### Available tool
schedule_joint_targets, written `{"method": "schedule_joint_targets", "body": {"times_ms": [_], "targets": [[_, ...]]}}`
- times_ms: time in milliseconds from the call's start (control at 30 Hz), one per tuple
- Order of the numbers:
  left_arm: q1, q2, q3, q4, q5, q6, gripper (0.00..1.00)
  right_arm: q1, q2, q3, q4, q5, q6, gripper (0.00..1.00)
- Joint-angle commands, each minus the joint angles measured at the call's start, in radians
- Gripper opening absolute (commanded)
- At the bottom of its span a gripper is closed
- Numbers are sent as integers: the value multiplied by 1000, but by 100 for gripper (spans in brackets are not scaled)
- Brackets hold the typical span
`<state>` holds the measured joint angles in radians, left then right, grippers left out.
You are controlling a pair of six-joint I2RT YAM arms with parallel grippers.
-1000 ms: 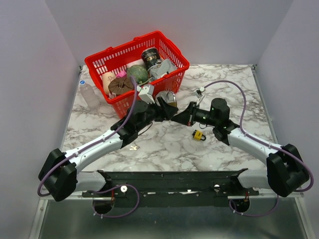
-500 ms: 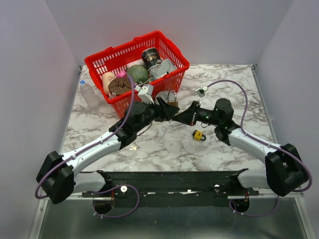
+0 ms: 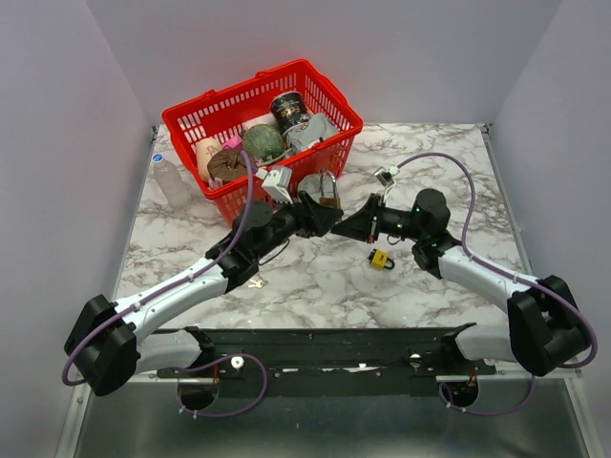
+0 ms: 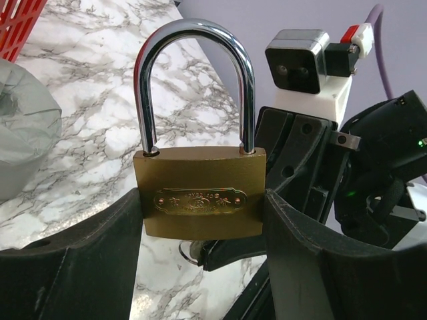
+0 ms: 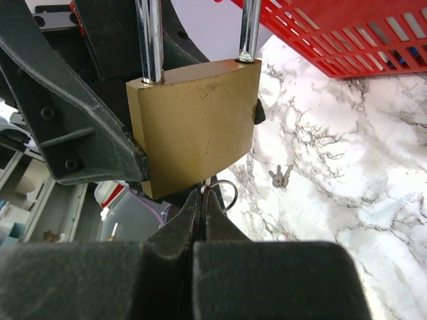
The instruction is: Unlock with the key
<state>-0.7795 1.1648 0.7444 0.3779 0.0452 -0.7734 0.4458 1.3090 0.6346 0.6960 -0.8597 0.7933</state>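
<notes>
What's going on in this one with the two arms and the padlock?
The left gripper holds a brass padlock upright by its sides, off the table. The right gripper is shut on a key and has it at the underside of the lock body; how far in it sits cannot be seen. The shackle has popped up, so the lock is open. A small yellow padlock and spare keys lie on the marble table.

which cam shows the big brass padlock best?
Left wrist: whole padlock, shackle popped open, body clamped in the left gripper. Right wrist shows only its body, shackle cropped, right gripper's key below. Top view: too small to make out.
</notes>
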Motion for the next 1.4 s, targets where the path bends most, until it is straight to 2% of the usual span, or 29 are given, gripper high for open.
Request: {"method": "schedule_joint_targets", "body": {"times_ms": [0, 33, 100, 133, 233, 300, 367, 433, 533, 567, 700, 800, 1033, 1367], "targets": [[-26, -13, 31, -112, 21, 45, 0, -38, -79, 39, -34, 99, -123, 8], [-26, -11, 45, -146, -1, 54, 0, -39, -92, 40, -115, 117, -175, 20], [-21, -17, 70, -214, -37, 77, 0, -39, -142, 37, -189, 137, -218, 37], [-18, -22, 75, -226, -71, 92, 0, -39, -157, 31, -255, 155, -251, 53], [-6, -42, 84, -254, -103, 124, 0, -39, -233, 7, -352, 178, -298, 67], [0, -59, 88, -264, -97, 141, 0, -39, -301, 4, -406, 189, -325, 73], [14, -71, 88, -257, -12, 181, 0, -39, -347, 25, -495, 218, -383, 78], [28, -80, 84, -254, 71, 215, 0, -39, -401, 81, -585, 228, -466, 81], [81, -112, 52, -212, 336, 273, 0, -39, -436, 141, -667, 200, -573, 82], [109, -123, 44, -197, 480, 284, 0, -39, -436, 172, -676, 182, -594, 82], [151, -129, 13, -165, 755, 295, 0, -30, -381, 244, -678, 77, -641, 82], [160, -106, 27, -174, 888, 309, 0, 14, -324, 301, -667, 47, -674, 82], [166, -96, 32, -166, 956, 315, 0, 140, -212, 392, -693, -1, -740, 82], [174, -103, 24, -154, 970, 307, 0, 149, -220, 378, -854, -4, -784, 81]]}}
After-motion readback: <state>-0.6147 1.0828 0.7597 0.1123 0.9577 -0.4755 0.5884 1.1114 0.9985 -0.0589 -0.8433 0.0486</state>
